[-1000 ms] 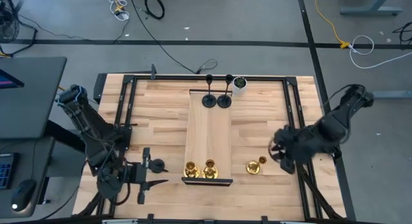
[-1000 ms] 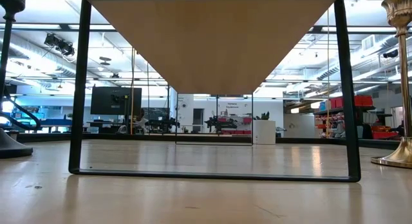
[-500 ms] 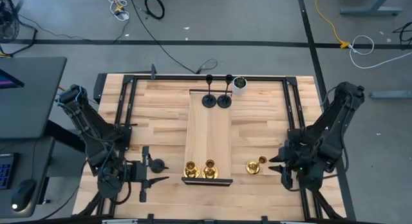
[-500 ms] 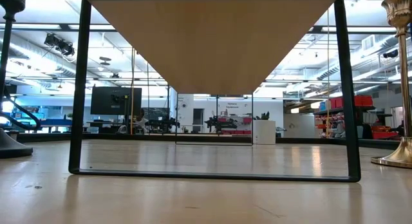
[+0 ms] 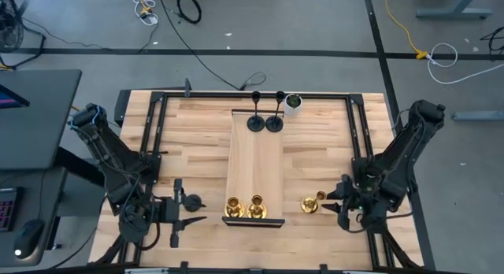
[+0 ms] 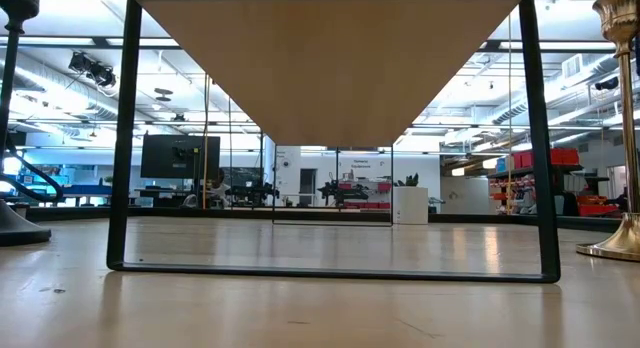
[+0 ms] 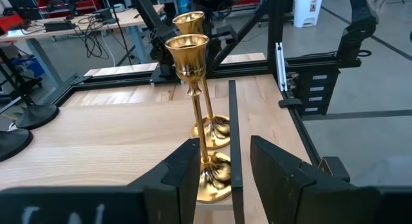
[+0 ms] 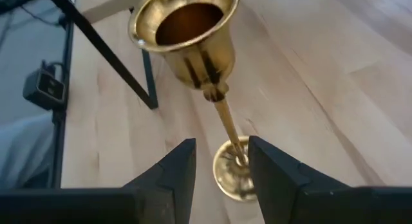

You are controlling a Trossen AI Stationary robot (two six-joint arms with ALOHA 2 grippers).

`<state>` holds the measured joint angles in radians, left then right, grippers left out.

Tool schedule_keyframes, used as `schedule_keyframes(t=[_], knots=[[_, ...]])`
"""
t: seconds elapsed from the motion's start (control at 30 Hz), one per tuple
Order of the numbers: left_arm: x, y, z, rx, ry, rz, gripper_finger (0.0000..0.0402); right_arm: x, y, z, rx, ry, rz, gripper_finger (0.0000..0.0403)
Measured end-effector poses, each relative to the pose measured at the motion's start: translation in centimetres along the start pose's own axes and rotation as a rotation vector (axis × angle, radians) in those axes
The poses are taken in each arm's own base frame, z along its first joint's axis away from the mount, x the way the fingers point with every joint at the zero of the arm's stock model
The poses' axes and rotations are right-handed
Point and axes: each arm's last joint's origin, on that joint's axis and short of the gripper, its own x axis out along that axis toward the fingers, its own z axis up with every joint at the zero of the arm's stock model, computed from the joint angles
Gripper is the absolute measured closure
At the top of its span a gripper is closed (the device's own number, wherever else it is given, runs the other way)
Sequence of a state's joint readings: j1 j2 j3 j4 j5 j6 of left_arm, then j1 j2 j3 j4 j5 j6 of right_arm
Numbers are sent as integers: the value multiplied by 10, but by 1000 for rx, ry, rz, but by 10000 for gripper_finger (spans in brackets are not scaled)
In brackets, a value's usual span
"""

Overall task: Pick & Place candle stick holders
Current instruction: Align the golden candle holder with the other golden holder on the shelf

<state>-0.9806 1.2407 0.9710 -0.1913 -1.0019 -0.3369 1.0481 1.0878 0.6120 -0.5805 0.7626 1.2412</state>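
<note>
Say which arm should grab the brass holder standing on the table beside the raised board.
Right. The right gripper sits open beside that brass candle stick holder, whose stem lines up between its fingers in the right wrist view. The left gripper waits across the raised board.

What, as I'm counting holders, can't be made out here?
Low view: black holder and brass holder cut by edges; shelf top hidden from below.
Right wrist view: right gripper fingers hide part of the brass holder's base.
High view: rear black holders small but easy to place.
</note>
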Motion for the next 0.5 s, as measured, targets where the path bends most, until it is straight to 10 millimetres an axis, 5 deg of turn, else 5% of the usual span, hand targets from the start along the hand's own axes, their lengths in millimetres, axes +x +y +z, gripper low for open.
schedule_keyframes(t=[0.5], knots=[[0,0,0,-2,0,0,264,19,0,-8,-72,-175,117,261]])
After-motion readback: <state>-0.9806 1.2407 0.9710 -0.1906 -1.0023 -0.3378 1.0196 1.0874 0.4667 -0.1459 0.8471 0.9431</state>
